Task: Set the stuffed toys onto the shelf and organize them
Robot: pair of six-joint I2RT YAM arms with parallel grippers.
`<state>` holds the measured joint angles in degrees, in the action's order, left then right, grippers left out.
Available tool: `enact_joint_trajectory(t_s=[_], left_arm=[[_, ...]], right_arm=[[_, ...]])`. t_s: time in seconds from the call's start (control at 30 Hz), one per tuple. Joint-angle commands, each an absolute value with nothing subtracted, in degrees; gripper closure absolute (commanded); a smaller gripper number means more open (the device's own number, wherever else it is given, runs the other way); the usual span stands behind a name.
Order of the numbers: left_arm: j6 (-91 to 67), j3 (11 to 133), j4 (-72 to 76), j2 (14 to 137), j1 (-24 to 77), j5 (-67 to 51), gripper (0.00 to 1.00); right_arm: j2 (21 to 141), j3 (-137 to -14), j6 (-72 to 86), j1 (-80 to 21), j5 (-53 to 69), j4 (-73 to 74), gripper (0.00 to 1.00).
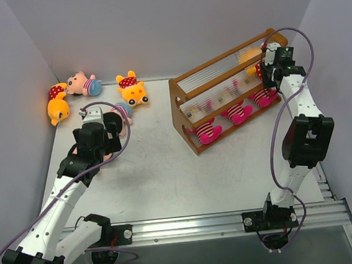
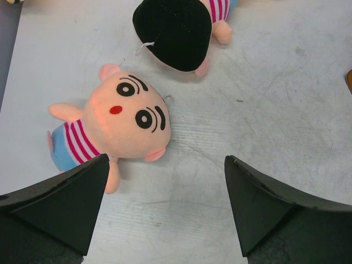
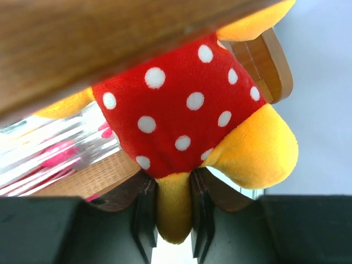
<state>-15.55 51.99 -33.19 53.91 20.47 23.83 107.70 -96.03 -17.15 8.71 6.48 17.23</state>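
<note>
My right gripper point(image 3: 173, 184) is shut on the leg of a yellow bear in red polka-dots point(image 3: 181, 104), held against the right end of the wooden shelf point(image 1: 221, 81). Three magenta-limbed striped toys point(image 1: 239, 112) lie along the shelf's lower tier. My left gripper point(image 2: 166, 160) hovers open over the table with nothing between its fingers. Just ahead and to its left lies a peach-faced boy doll point(image 2: 129, 118), face up. A second boy doll point(image 2: 176, 30) lies beyond it, its black hair toward me. On the far left of the table are two more yellow bears point(image 1: 56, 105) point(image 1: 133, 89) and another boy doll point(image 1: 83, 85).
Grey walls close in the table point(image 1: 167, 170) on the left, back and right. The shelf stands angled at the back right, with my right arm point(image 1: 301, 132) reaching up beside it. A metal rail point(image 1: 234, 220) runs along the near edge.
</note>
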Motion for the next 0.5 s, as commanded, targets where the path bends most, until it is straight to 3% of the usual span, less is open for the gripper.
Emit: enact_joint_trajectory(t_s=[0.0,0.23,0.33,0.47], left_arm=[[-14.7,52.0,-31.0,53.8,20.6,24.2,0.06],[-14.8,52.0,-31.1,53.5,20.6,24.2,0.06],[-14.8,52.0,-31.0,53.6,20.6,24.0,0.06],[-14.8,52.0,-31.1,53.5,20.6,23.8,0.06]], right_arm=[[107.1,-98.9,-15.3,8.9,5.7,18.3,0.74],[106.1,-98.4,-13.0,8.6,3.0,19.3,0.71],[105.8,-98.3,-12.8,8.3,1.9,19.8,0.59],[105.1,-98.3,-12.3,8.3,1.6,19.9,0.52]])
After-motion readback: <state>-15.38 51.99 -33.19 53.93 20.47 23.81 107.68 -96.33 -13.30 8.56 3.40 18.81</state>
